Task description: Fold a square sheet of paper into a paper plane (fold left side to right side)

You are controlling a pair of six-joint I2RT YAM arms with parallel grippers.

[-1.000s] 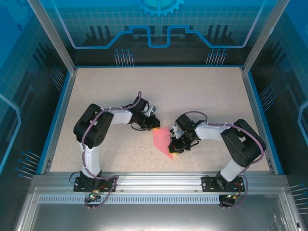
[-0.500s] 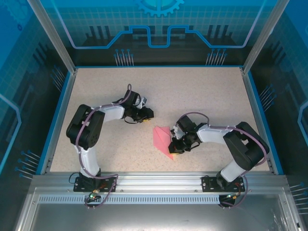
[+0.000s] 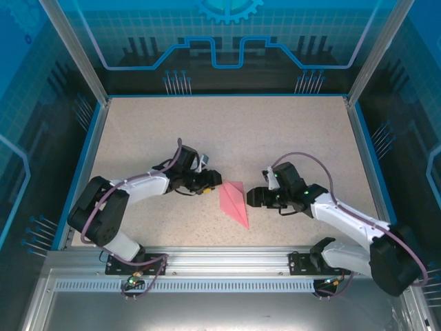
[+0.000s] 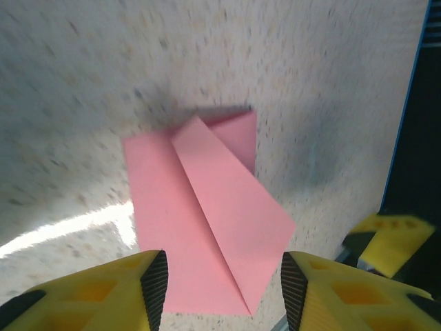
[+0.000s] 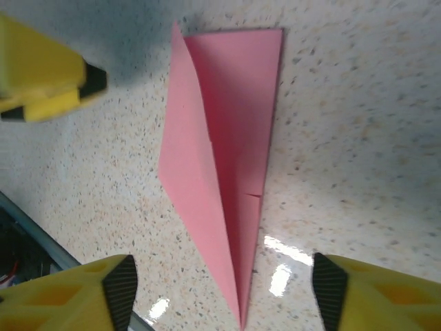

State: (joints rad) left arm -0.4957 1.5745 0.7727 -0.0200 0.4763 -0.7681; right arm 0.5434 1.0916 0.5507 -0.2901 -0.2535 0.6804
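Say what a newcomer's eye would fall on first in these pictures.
The pink paper, folded to a slim point, lies mid-way across the speckled table. The left claw and right claw flank it from either side, both open and pointing at it.

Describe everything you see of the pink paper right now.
The pink paper is thin, matte, folded into a slim dart: wide end away, sharp tip toward the arms' bases, one long crease with an overlapping flap. It lies on the speckled table, ungripped, between the open left claw and open right claw.
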